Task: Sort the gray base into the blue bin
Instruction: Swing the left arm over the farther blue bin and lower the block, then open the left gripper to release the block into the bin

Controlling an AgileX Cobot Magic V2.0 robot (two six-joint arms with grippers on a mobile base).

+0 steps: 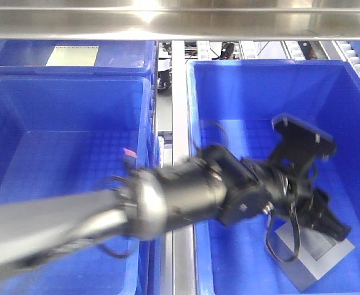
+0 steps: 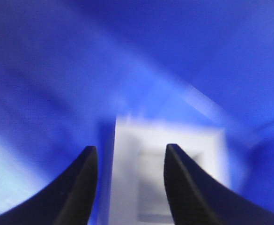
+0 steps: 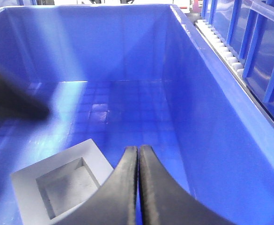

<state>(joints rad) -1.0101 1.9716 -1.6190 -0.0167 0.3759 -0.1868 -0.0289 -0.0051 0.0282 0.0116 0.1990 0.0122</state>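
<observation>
The gray base (image 1: 324,261) lies on the grid floor of the right-hand blue bin (image 1: 260,92), recess facing up. My left arm reaches across into that bin. Its left gripper (image 1: 330,224) stands open just over the base. In the blurred left wrist view the left gripper (image 2: 129,152) straddles one wall of the gray base (image 2: 132,187), one finger outside, one over the recess. My right gripper (image 3: 138,149) is shut on nothing, held level at the near edge of the same blue bin (image 3: 127,42), with the gray base (image 3: 57,183) to its left.
A second deep blue bin (image 1: 63,98) stands on the left, across a metal divider rail (image 1: 178,92). Behind it is a blue bin with a pale label (image 1: 75,55). A steel shelf edge (image 1: 180,24) runs overhead. A roller track (image 3: 221,44) borders the right bin.
</observation>
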